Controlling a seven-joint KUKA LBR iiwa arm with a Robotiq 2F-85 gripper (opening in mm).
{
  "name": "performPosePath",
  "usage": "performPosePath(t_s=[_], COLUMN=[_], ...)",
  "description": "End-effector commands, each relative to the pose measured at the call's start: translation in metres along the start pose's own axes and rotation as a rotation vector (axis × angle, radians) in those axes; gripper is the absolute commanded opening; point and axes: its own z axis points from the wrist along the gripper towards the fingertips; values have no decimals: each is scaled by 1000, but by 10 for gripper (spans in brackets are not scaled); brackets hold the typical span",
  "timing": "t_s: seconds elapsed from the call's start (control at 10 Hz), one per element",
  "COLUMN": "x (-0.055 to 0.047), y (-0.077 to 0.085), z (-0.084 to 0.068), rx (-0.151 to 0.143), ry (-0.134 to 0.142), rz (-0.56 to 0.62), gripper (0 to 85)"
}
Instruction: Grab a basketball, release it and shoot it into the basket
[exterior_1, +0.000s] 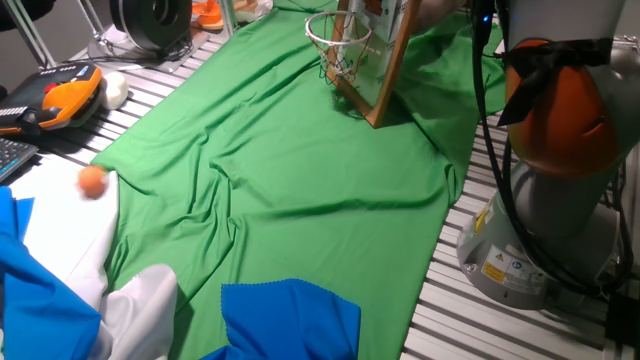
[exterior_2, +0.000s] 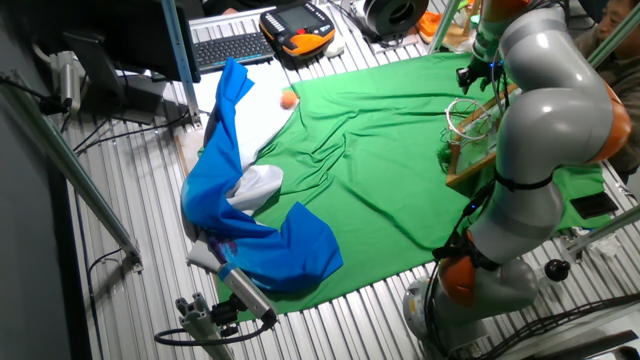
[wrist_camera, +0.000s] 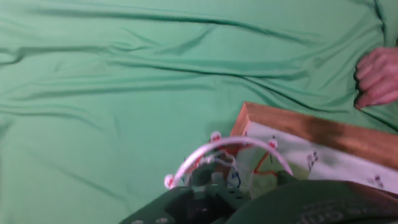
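Observation:
The basketball (exterior_1: 92, 181) is a tiny orange ball lying on white cloth at the left edge of the green cloth; it also shows in the other fixed view (exterior_2: 288, 99). The basket (exterior_1: 340, 45) (exterior_2: 470, 125) has a white net and a wooden-framed backboard (exterior_1: 385, 70), and stands at the far side of the green cloth. My gripper (exterior_2: 476, 72) hangs above the basket, far from the ball. In the hand view the hoop rim (wrist_camera: 227, 155) and backboard (wrist_camera: 311, 134) lie just below, and only the hand's dark blurred body (wrist_camera: 249, 202) shows. The fingers are not distinct.
An orange-and-black device (exterior_1: 65, 95) and a white ball (exterior_1: 115, 90) lie at the far left. Blue cloth (exterior_1: 290, 315) is bunched at the near edge. The robot base (exterior_1: 540, 200) stands at the right. A person's hand (wrist_camera: 376, 78) rests beside the backboard.

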Motion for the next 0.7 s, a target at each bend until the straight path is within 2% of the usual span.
performPosePath(t_s=[0.0, 0.1, 0.2, 0.4, 0.5, 0.6], x=[-6, -11, -11, -4, -3, -4], y=[-3, -5, -3, 14, 21, 26], z=[-1, -2, 0, 4, 8, 10], rx=[-9, -41, -71, -61, -54, -62], ry=[-16, -7, 0, -13, -28, -35], rz=[-12, -27, -35, -41, -55, -61], gripper=[0, 0, 0, 0, 0, 0])
